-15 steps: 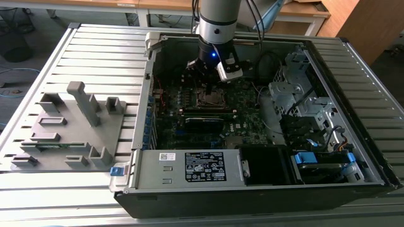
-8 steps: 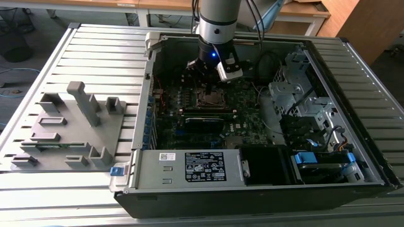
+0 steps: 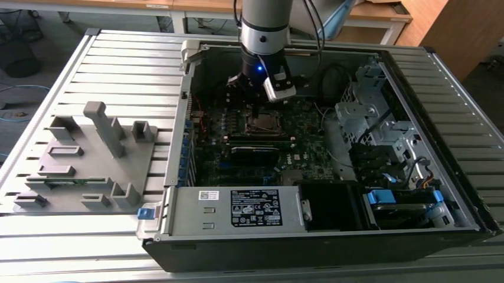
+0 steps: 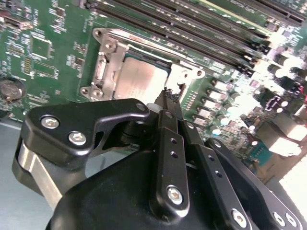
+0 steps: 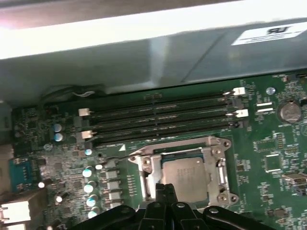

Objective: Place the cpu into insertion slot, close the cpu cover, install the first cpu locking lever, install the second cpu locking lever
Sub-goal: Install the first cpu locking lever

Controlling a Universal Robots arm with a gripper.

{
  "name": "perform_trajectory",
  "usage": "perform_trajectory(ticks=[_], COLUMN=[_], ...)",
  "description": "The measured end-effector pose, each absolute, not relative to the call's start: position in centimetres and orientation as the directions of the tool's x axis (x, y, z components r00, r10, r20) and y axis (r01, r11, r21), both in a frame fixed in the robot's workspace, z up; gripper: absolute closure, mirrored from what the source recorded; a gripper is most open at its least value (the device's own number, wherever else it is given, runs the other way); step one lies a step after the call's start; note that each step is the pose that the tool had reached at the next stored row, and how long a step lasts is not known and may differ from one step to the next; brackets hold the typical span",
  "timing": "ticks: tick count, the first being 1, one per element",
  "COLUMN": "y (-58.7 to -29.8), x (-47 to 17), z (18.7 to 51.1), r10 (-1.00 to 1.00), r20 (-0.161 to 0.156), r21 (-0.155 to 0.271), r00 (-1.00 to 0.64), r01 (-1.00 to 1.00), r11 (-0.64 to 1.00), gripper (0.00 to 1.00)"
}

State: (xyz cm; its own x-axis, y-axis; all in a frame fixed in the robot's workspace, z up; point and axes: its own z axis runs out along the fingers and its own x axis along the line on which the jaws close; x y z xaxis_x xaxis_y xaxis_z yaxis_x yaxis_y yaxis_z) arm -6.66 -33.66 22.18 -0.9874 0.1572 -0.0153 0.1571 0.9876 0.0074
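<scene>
One wide slatted grey metal table (image 3: 118, 59) is carrying everything in the exterior view. An open black computer tower case (image 3: 315, 247) is lying on its side on it, and a grey moulded fixture tray (image 3: 87, 159) is sitting just beside the case, towards the exterior view's left. The silver-and-black robot arm (image 3: 266, 23) is reaching straight down into the case, over the dark green motherboard (image 3: 307, 141).

Four long narrow black memory slots (image 5: 158, 120) are running along one side of the square silver-rimmed insertion slot (image 3: 264, 122). The thin silvery cpu cover (image 5: 221, 168) – a frame plate with a square window – is lying flat over the slot in both wrist views (image 4: 115, 72). The flat square cpu with its dull grey metal top (image 5: 187, 175) is sitting inside the slot and showing through that window (image 4: 139, 81).

The black gripper (image 4: 168, 98) is hanging just over one corner of the slot with its two fingers pressed together – whether anything thin is caught between the tips, I cannot tell. In the first wrist view the gripper (image 5: 165, 189) is overlapping the cpu's near edge. A small round silver coin cell (image 5: 289, 111) is sitting on the board, well apart from the slot.
</scene>
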Motion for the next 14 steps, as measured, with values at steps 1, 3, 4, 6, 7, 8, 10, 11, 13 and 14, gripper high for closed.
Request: perform_trajectory(ticks=[1, 3, 4, 6, 7, 8, 10, 11, 13, 14], y=[-33.66, -33.65, -33.65, -33.66, -33.66, -33.66, -33.66, -33.66, -33.66, -33.66], x=[-6.88, -7.08, -7.08, -7.08, -7.08, -7.08, -7.08, -7.08, -7.08, -7.08], z=[22.17, 22.17, 22.17, 22.23, 22.29, 22.36, 22.52, 22.61, 22.81, 22.90], r10=[0.157, 0.157, 0.157, 0.157, 0.157, 0.157, 0.157, 0.157, 0.157, 0.157], r20=[-0.016, -0.018, -0.018, -0.018, -0.018, -0.018, -0.018, -0.018, -0.018, -0.018], r21=[0.008, 0.008, 0.008, 0.008, 0.008, 0.008, 0.008, 0.008, 0.008, 0.008], r00=[-0.987, -0.987, -0.987, -0.987, -0.987, -0.987, -0.987, -0.987, -0.987, -0.987], r01=[0.157, 0.157, 0.157, 0.157, 0.157, 0.157, 0.157, 0.157, 0.157, 0.157], r11=[0.988, 0.988, 0.988, 0.988, 0.988, 0.988, 0.988, 0.988, 0.988, 0.988], gripper=[0.89, 0.89, 0.89, 0.89, 0.89, 0.89, 0.89, 0.89, 0.89, 0.89])
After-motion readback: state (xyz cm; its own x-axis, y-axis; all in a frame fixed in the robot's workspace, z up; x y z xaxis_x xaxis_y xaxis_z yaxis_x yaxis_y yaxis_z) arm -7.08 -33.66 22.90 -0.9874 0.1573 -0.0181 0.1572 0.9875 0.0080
